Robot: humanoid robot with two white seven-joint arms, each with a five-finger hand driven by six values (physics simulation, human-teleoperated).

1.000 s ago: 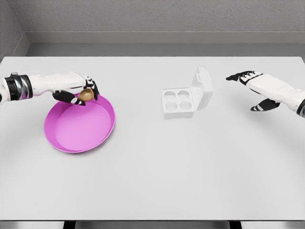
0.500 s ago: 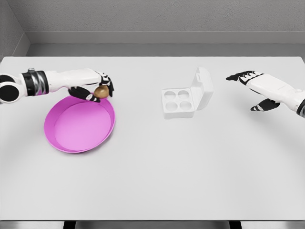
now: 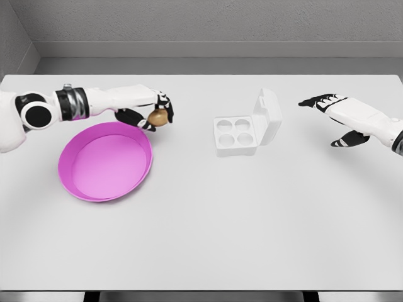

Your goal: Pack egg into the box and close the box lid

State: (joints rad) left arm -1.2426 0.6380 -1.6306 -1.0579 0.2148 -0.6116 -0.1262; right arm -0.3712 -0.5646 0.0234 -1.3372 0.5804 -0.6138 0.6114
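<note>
Egg, brown, sits pinched in the fingertips of the left hand, held above the desk just past the pink bowl's far right rim. Its long axis cannot be told. White box stands mid-desk toward the far edge, lid open and upright. The right hand hovers near the right edge, fingers spread.

Your left arm reaches in level from the left edge, its left hand curled around the egg. Your right hand hovers at the far right — fingers spread, thumb hanging down, holding nothing.
</note>
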